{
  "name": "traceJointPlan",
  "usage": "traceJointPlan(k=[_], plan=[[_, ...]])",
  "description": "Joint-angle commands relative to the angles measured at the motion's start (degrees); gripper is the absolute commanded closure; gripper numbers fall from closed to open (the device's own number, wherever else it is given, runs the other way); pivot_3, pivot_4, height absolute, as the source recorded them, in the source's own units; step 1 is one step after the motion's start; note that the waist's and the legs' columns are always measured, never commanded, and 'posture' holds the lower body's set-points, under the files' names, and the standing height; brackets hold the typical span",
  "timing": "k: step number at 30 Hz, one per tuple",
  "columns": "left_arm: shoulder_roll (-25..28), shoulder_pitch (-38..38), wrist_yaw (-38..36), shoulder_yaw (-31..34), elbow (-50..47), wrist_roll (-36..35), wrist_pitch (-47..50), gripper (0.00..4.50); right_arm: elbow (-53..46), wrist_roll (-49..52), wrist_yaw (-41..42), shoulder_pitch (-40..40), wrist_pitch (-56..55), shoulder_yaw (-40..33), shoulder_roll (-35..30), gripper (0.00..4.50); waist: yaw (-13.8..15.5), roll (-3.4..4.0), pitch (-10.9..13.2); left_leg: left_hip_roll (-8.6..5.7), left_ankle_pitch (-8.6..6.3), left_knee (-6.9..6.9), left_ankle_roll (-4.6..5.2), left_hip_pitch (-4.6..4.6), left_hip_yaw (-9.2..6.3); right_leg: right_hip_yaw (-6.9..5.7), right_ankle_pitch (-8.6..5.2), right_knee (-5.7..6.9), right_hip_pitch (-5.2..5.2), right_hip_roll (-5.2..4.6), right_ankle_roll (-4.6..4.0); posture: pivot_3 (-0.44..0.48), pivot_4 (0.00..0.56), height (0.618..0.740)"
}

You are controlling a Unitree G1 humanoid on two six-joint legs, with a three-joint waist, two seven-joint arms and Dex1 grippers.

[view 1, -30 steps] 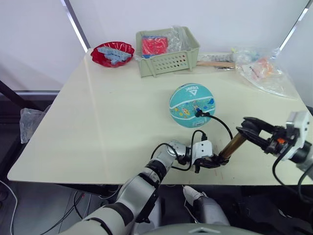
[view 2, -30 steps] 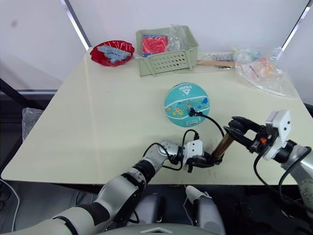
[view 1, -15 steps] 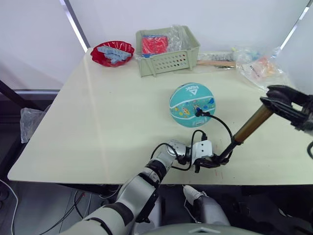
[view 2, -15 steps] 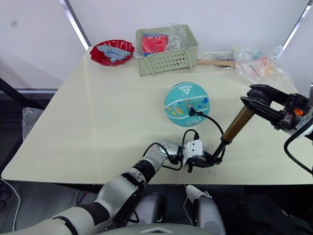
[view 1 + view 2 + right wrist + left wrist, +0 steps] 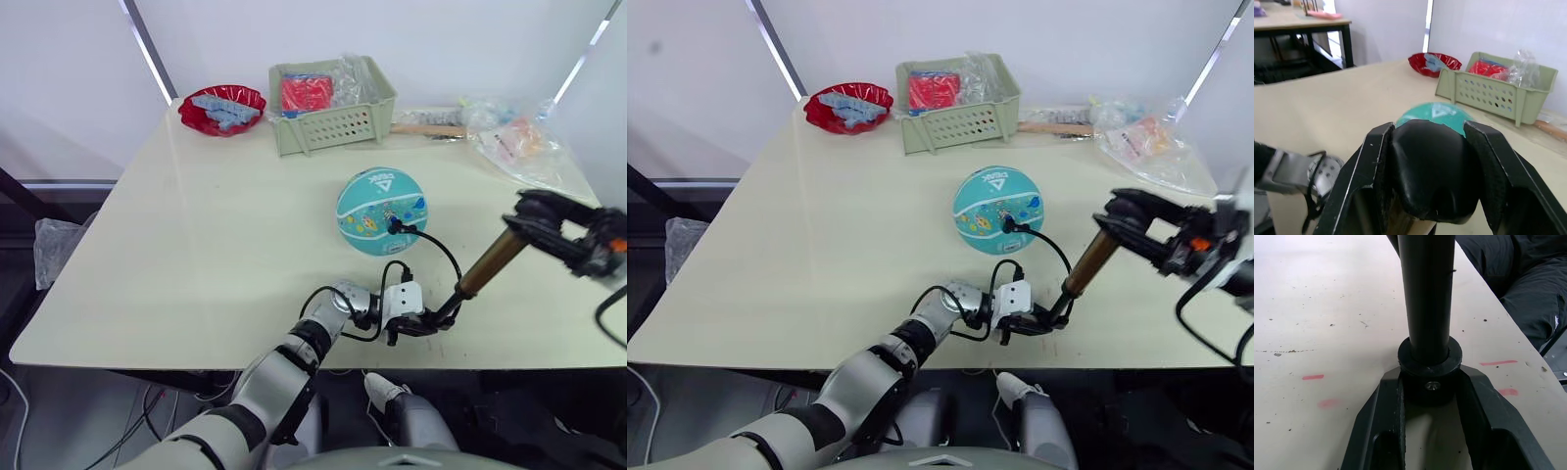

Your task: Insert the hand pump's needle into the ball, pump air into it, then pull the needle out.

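The teal ball (image 5: 383,211) rests mid-table. The black hose (image 5: 443,257) ends in a fitting (image 5: 397,227) pressed against the ball's near side, so the needle itself is hidden. The hand pump (image 5: 487,265) leans to the right near the table's front edge. My left gripper (image 5: 419,324) is shut on its black base (image 5: 1429,373), a finger (image 5: 1380,417) on either side. My right gripper (image 5: 534,211) is shut on the black T-handle (image 5: 1427,169), with the ball (image 5: 1432,112) behind it. A short length of dark rod shows below the brass cylinder.
At the table's back stand a green basket (image 5: 333,106) with red packets, a red bowl (image 5: 222,107), a wooden stick (image 5: 431,128) and plastic bags (image 5: 519,140). The pump base sits close to the table's front edge (image 5: 294,364).
A second ago the handle was low. Half a second ago my right gripper had drawn it up and right, and now it has come partway back down. Left gripper and ball have not moved.
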Motion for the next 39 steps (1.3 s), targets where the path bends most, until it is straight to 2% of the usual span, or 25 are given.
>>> traceJointPlan(k=[1,9,14,17,22,27,39], plan=[[1.08,2.07,-0.55,-2.31,4.50,3.42,2.07,3.45,2.86,-8.09,2.45,4.77,-3.24,8.14,2.01,2.78,-0.05,0.06,-0.14,0.00,0.00,0.00,0.00,0.01,0.02,0.02,0.00,0.00,0.00,-0.02,0.00,0.000,0.150,0.738],[0.91,2.53,-0.44,-2.61,4.45,3.72,1.58,3.45,9.74,-18.33,3.44,7.65,-13.94,15.49,7.65,2.78,-0.03,0.05,-0.36,0.01,0.00,0.01,0.00,0.09,0.03,0.01,-0.10,0.00,0.04,-0.03,-0.20,0.000,0.150,0.738],[0.81,2.75,-0.32,-2.79,4.37,3.90,1.26,3.45,12.38,-21.67,3.03,8.64,-18.47,16.87,9.94,2.78,-0.02,0.18,-0.45,-0.02,0.00,0.00,0.00,0.08,0.03,0.02,-0.06,0.00,0.04,-0.03,-0.28,0.000,0.150,0.738],[0.86,2.90,-0.33,-2.88,4.42,4.02,1.06,3.45,10.51,-20.38,2.39,8.49,-18.56,16.25,10.81,2.78,-0.03,0.21,-0.46,-0.02,0.00,0.00,0.00,0.09,0.03,0.02,-0.08,0.01,0.04,-0.02,-0.26,0.000,0.150,0.738],[1.03,3.24,-0.33,-3.09,4.48,4.26,0.64,3.45,4.76,-15.24,2.06,8.55,-15.82,11.52,9.13,2.78,0.01,0.35,-0.38,-0.01,0.00,-0.01,0.00,0.07,0.02,0.01,-0.09,0.00,0.04,-0.04,-0.25,0.000,0.150,0.738],[1.56,3.99,-0.92,-3.55,4.41,4.65,-0.23,3.45,-1.63,-3.24,-0.32,6.10,-5.47,1.69,2.64,2.78,0.10,0.64,-0.13,-0.07,0.00,0.00,-0.01,-0.08,0.06,0.03,-0.01,0.00,-0.05,-0.13,-0.37,0.000,0.150,0.738],[2.09,4.71,-1.30,-3.73,4.31,4.86,-0.93,3.45,-2.97,15.77,-4.73,-3.12,7.31,-13.94,-7.90,2.78,0.15,0.78,0.25,-0.10,0.00,-0.07,0.00,-0.19,0.05,0.02,-0.02,-0.02,-0.15,-0.08,-0.36,0.000,0.150,0.738]])
